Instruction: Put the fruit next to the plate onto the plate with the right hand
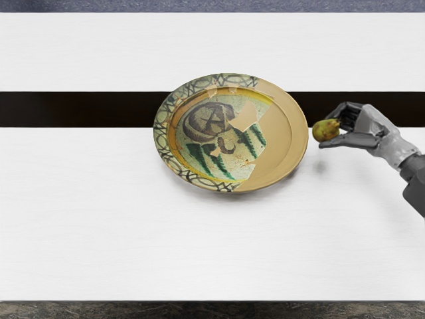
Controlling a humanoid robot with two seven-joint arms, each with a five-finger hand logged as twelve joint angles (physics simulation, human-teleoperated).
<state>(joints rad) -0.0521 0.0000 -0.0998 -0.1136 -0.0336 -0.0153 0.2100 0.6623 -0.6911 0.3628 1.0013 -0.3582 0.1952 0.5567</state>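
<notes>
Head view: the right hand (364,127) grips the fruit (325,129) just beside the plate's (297,126) right rim, outside it; a faint shadow beneath suggests it is raised off the table (199,246). Stage, as judged: grasp made; carrying over the plate and release remain; nothing lies on the plate yet. Fingers (340,141) closed snugly on the fruit, 1 digit beneath it, the others above and behind; only 1 arm shows, entering right of the plate.

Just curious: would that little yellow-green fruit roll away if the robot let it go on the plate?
Probably: the fruit looks rounded, so it may roll, though the raised rim of the plate should stop it. It looks small, likely light for the right hand gripping it.
</notes>
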